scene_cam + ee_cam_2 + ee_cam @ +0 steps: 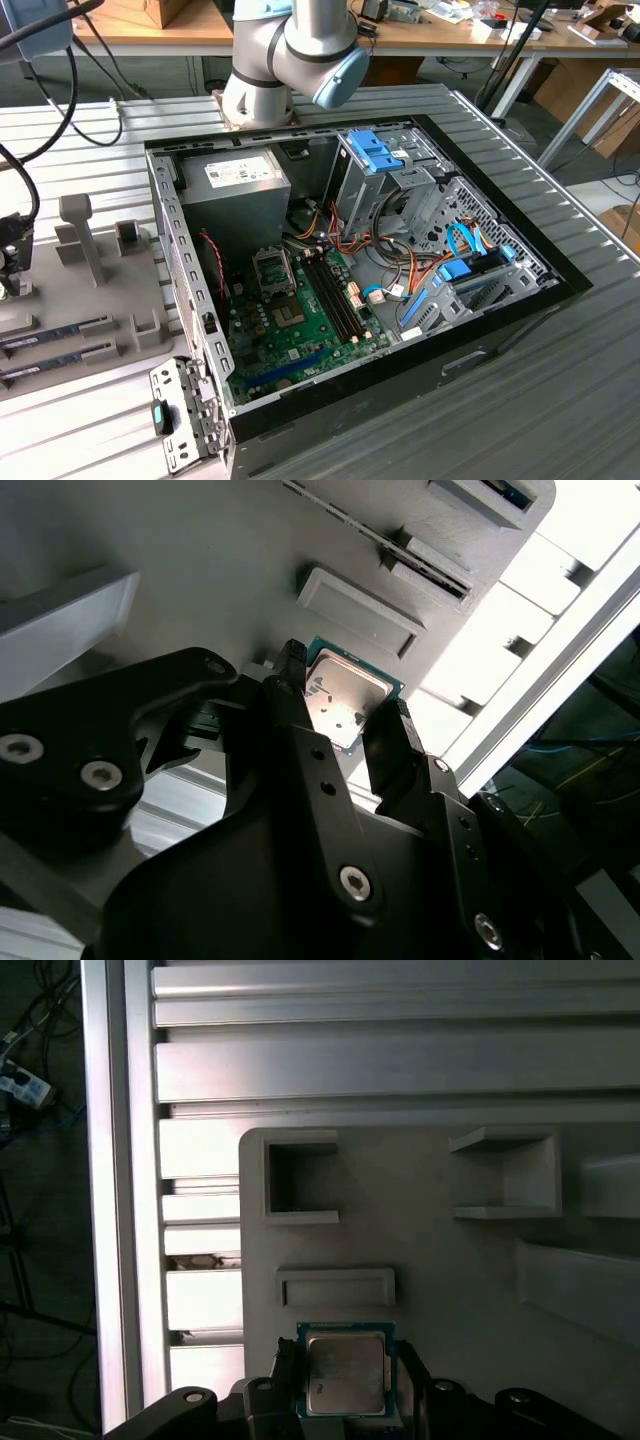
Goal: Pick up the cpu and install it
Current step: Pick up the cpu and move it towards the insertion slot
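Exterior view: open PC case (420,365), centre. First wrist view: grey parts tray (450,1290) w/ recesses; my gripper (347,1360) pinches the cpu (345,1375) by opp. edges. It's a small flat square, pale silvery lid, green rim, at tray beside a shallow rectangular slot.

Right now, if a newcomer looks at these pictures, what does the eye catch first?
In both wrist views the silvery cpu is held over a grey tray, gripped by the black tool. In the exterior view, the open computer case with its green board takes the middle.
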Robot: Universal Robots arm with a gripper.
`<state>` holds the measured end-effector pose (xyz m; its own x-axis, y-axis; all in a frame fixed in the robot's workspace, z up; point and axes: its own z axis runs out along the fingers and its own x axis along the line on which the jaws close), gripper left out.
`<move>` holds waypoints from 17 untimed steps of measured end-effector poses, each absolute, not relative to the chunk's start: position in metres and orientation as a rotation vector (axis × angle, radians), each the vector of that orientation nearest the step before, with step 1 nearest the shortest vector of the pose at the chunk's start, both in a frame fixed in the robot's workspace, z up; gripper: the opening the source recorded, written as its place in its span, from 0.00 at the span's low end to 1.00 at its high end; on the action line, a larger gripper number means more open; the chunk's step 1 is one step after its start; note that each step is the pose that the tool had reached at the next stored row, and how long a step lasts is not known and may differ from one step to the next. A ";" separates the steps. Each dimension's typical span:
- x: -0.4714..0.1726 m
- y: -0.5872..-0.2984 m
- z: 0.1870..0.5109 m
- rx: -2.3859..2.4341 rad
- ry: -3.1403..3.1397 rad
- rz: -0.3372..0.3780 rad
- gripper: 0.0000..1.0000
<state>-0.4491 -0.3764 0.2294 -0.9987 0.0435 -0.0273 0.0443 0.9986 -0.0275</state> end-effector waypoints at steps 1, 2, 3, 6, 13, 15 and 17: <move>-0.449 -0.376 0.230 0.068 3.114 -0.044 0.47; -0.449 -0.376 0.231 0.068 3.114 -0.044 0.47; -0.449 -0.376 0.231 0.068 3.114 -0.044 0.47; -0.449 -0.376 0.232 0.068 3.114 -0.044 0.47; -0.449 -0.376 0.234 0.068 3.114 -0.044 0.47; -0.449 -0.376 0.235 0.068 3.114 -0.044 0.47; -0.449 -0.376 0.236 0.068 3.114 -0.044 0.47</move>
<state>-0.4489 -0.3764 0.2355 -0.9987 0.0436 -0.0273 0.0443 0.9986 -0.0275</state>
